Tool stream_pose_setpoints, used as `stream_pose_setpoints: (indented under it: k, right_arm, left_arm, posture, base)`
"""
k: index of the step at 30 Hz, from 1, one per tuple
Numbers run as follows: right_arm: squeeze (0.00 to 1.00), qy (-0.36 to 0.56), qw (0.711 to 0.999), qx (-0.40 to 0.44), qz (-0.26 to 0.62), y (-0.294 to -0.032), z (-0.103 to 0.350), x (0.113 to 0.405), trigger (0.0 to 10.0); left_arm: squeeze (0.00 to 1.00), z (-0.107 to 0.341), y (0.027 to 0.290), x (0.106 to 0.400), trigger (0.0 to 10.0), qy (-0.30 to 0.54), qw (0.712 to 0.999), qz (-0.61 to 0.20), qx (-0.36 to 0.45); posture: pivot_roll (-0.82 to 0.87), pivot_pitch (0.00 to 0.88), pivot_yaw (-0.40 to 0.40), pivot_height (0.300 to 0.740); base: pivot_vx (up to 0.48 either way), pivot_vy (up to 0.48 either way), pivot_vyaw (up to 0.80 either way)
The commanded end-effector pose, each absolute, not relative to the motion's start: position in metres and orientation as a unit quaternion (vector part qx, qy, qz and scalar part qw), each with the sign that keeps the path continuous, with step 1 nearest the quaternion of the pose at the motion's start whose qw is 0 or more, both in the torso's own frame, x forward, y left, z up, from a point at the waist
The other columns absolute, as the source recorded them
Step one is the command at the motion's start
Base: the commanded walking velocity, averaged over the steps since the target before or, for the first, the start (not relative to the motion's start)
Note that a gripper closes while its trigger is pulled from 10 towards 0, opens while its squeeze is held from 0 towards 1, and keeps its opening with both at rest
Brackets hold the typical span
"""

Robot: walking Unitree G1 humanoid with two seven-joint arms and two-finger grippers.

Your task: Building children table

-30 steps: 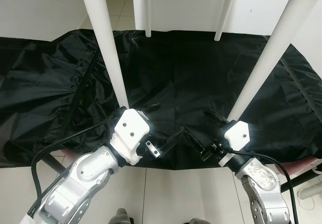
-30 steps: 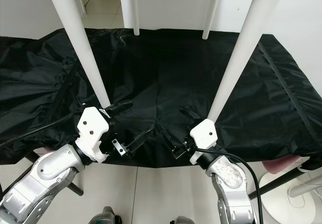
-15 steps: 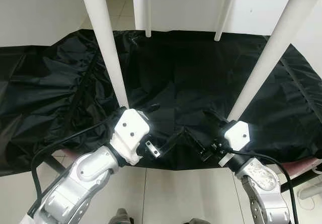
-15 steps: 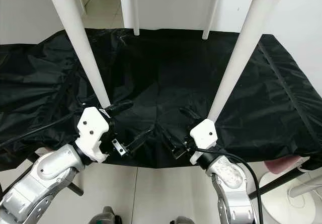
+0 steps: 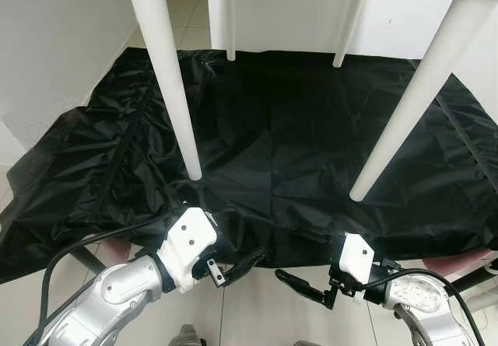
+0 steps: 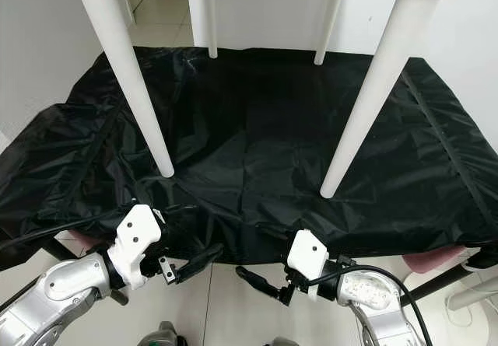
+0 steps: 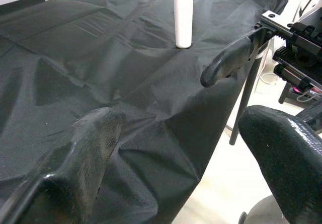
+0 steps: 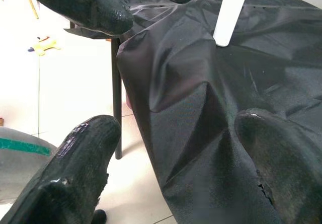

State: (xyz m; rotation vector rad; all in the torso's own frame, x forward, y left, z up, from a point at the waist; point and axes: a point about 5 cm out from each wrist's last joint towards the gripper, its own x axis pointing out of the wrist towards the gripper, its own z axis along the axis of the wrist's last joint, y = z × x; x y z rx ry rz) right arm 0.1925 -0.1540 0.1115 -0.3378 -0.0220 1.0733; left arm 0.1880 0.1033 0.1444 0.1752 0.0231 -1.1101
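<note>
A white children's table stands on a black cloth (image 5: 288, 128). Its front left leg (image 5: 167, 82) and front right leg (image 5: 412, 105) rest on the cloth, with two back legs (image 5: 229, 19) behind. Both grippers are low at the cloth's front edge, apart from the legs. My left gripper (image 5: 233, 262) is open, its fingers (image 7: 75, 168) straddling the draped hem. My right gripper (image 5: 307, 276) is open too, with one finger (image 8: 70, 178) over the floor and the other over the cloth. Each wrist view shows the other gripper's fingertip and one white leg (image 7: 183, 12).
The cloth hangs over the front edge of a stand with a black metal leg (image 8: 116, 98). A pink seat (image 5: 467, 262) shows at the right below the cloth. A white wall runs along the left. Pale tiled floor (image 5: 257, 315) lies in front.
Both grippers have drawn back and down from the feet of the two front legs to the cloth's front edge. The view has shifted a little.
</note>
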Motion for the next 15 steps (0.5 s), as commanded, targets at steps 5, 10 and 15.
stream_pose_setpoints:
  k: [5, 10, 15]
  right_arm:
    - [0.0, 0.031, 0.844, -0.16, 0.51, -0.161, 0.093, 0.191, 10.0]
    - [0.0, 0.077, 0.842, -0.157, 0.51, -0.169, 0.069, 0.19, 10.0]
    - [0.0, 0.128, 0.84, -0.151, 0.505, -0.176, 0.041, 0.19, 10.0]
  left_arm:
    - [0.0, 0.118, 0.113, 0.184, 10.0, 0.061, 0.837, -0.535, 0.096]
    - [0.0, 0.092, 0.122, 0.18, 10.0, 0.106, 0.836, -0.53, 0.098]
    - [0.0, 0.063, 0.131, 0.177, 10.0, 0.156, 0.834, -0.522, 0.09]
  posture:
    - [0.05, 0.0, 0.0, 0.74]
    - [0.05, 0.0, 0.0, 0.74]
    - [0.05, 0.066, 0.002, 0.74]
  base:
    - [0.0, 0.0, 0.0]
    - [0.0, 0.0, 0.0]
    - [0.0, 0.0, 0.0]
